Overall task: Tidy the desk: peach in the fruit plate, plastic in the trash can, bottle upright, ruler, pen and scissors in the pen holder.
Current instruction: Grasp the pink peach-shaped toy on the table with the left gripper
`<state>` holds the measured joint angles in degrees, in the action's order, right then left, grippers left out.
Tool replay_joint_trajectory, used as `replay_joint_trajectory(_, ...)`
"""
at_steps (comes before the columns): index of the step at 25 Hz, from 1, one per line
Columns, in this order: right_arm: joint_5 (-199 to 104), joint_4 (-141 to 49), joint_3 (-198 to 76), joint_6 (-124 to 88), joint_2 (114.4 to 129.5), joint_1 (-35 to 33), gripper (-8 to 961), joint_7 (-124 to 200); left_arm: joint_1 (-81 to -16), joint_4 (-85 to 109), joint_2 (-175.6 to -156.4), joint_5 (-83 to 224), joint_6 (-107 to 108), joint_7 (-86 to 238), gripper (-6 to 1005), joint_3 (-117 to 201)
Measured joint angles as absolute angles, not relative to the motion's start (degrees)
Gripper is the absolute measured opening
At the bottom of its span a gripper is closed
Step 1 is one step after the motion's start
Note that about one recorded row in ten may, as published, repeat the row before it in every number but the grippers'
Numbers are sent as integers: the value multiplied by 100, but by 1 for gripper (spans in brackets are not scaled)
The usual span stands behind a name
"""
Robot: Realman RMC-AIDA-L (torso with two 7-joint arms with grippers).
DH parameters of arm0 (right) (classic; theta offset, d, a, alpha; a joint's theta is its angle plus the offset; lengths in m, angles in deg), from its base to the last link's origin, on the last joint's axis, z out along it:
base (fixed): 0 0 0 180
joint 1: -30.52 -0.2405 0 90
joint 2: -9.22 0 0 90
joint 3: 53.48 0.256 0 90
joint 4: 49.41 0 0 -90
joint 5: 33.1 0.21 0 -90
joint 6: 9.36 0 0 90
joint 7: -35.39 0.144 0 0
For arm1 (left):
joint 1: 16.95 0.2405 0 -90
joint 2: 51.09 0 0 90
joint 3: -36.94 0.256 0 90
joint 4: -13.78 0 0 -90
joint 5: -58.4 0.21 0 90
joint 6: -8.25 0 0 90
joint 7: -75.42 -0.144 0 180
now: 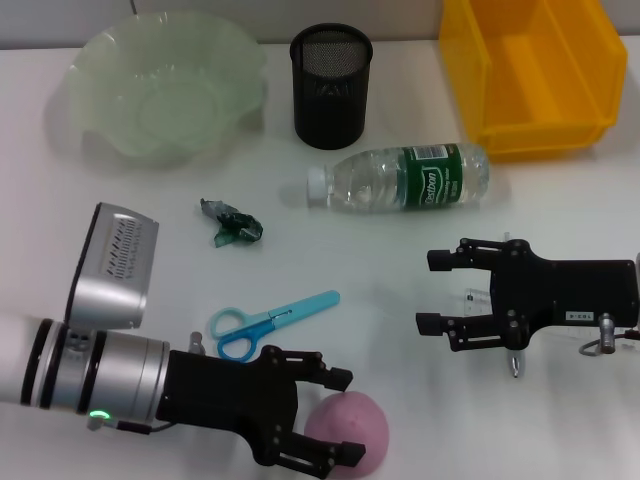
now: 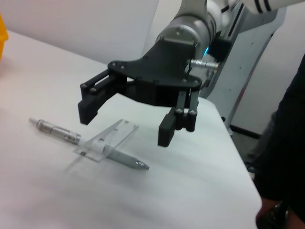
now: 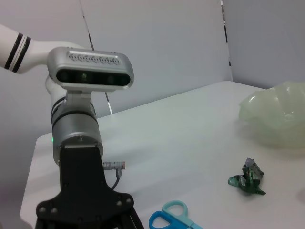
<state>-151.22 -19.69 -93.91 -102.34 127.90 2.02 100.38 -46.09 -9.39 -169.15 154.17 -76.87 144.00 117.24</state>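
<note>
A pink peach (image 1: pixel 362 428) lies at the table's front edge. My left gripper (image 1: pixel 345 417) is open, one finger on each side of the peach. My right gripper (image 1: pixel 430 291) is open and hovers at the right over a clear ruler (image 2: pixel 107 140) that lies across a silver pen (image 2: pixel 55 130). Just behind my left gripper lie blue scissors (image 1: pixel 270 322). Left of centre is a crumpled green plastic (image 1: pixel 232 222). A bottle (image 1: pixel 410 178) with a green label rests on its side. At the back stand the black mesh pen holder (image 1: pixel 331 85), the pale green fruit plate (image 1: pixel 100 60) and the yellow trash can (image 1: pixel 535 130).
The table's right edge runs close behind the right arm in the left wrist view. There a dark-clothed person (image 2: pixel 286 157) stands beside the table. Bare white tabletop lies between the scissors and the bottle.
</note>
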Motion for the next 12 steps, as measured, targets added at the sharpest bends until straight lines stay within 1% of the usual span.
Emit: replay_joint_trajectory(12, -15131, -1970, -9391, -10229, 12805, 196, 829, 10042, -4578, -928, -16939, 15522, -7453, 14383, 847, 11736)
